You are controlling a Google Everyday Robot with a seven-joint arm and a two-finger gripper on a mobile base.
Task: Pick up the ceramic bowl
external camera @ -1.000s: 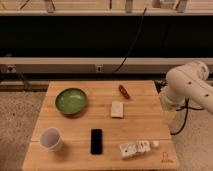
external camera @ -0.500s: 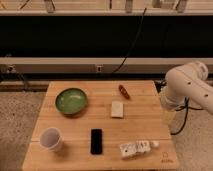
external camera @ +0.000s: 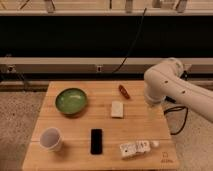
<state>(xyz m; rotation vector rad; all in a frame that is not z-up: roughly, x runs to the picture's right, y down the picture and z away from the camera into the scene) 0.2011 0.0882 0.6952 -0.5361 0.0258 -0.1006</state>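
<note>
The ceramic bowl (external camera: 71, 100) is round, shallow and glossy green with a darker rim. It sits upright on the back left part of the wooden table (external camera: 145, 127). My white arm (external camera: 167, 85) hangs over the table's right edge, well to the right of the bowl. My gripper does not show in the camera view; only the arm's bulky white links are visible. Nothing touches the bowl.
A white cup (external camera: 50, 139) stands at the front left. A black phone (external camera: 96, 141) lies at the front middle, a pale block (external camera: 117, 108) at the centre, a small red item (external camera: 124, 91) behind it, and a white packet (external camera: 134, 148) at the front right. A dark shelf and cables run behind.
</note>
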